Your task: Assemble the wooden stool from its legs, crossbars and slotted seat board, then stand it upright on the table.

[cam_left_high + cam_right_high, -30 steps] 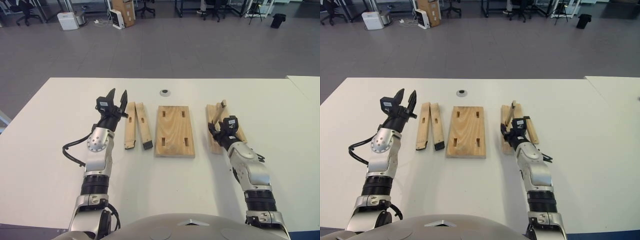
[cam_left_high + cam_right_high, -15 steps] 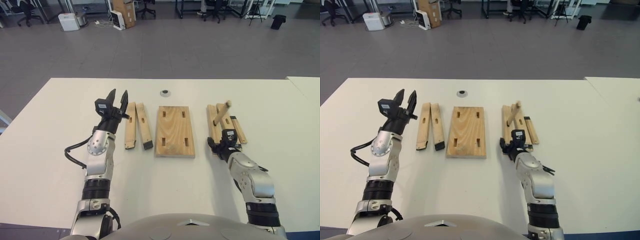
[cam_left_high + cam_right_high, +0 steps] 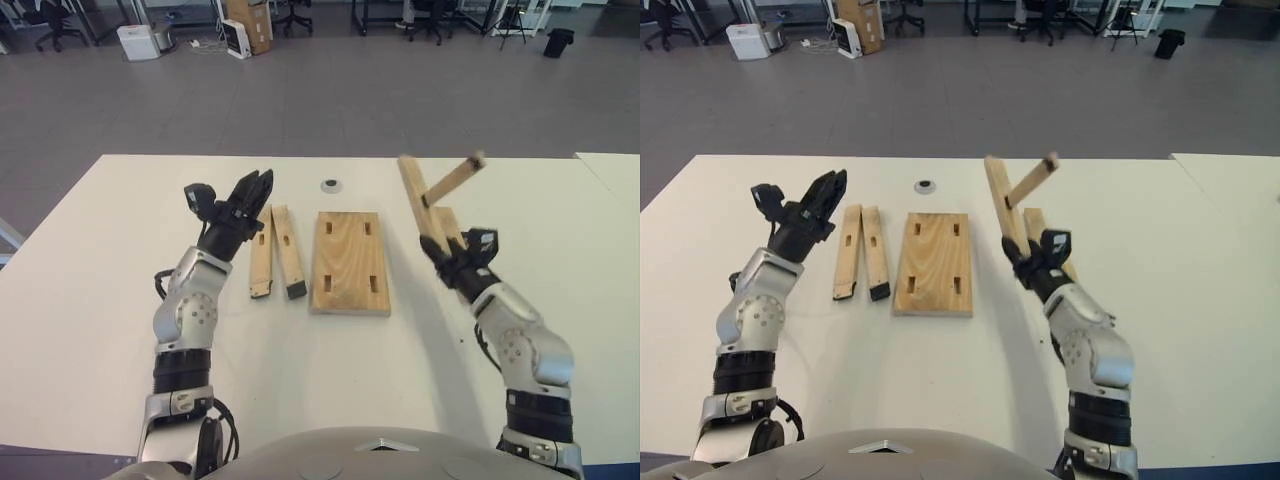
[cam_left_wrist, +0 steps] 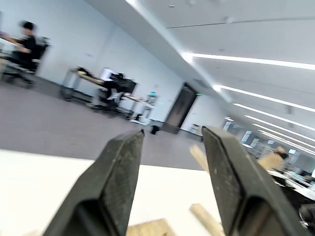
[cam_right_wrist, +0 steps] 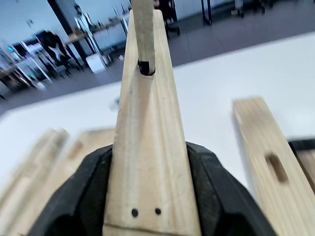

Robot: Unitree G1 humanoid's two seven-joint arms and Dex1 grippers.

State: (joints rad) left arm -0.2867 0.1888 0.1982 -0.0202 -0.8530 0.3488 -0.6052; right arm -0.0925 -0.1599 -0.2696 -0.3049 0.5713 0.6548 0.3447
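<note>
Worktop [image 3: 90, 300]: white, and it carried all the loose stool parts.
Seat board [image 3: 350, 262]: lay flat in the middle of the worktop, its four slots facing up, touched by neither arm.
Outer leg [image 3: 261, 250]: lay flat to the left of the seat board, lengthways away from the robot.
Inner leg [image 3: 288, 252]: lay just beside the outer leg, between it and the seat board, with a dark near end.
Left gripper [image 3: 257, 187]: hovered above the far ends of those two legs. Its jaws stood apart with nothing between them.
Right gripper [image 3: 453, 262]: raised off the worktop to the right of the seat board. Its jaws were clamped on the lower end of the held leg.
Held leg [image 3: 420, 205]: lifted clear of the worktop, tilted up and away from the robot.
Crossbar [image 3: 452, 180]: plugged into the slot near the upper end of the held leg, sticking out up and to the right.
Spare leg [image 5: 266, 142]: lay flat on the worktop just beside the right gripper. From the head views it was partly hidden behind the held leg and the gripper.
Round disc [image 3: 330, 185]: small and dark-centred, on the worktop beyond the seat board, apart from every wooden piece.
Background: grey floor [image 3: 400, 90] with a cardboard box [image 3: 247, 22], a white unit [image 3: 137, 42] and office chairs well behind the worktop.
</note>
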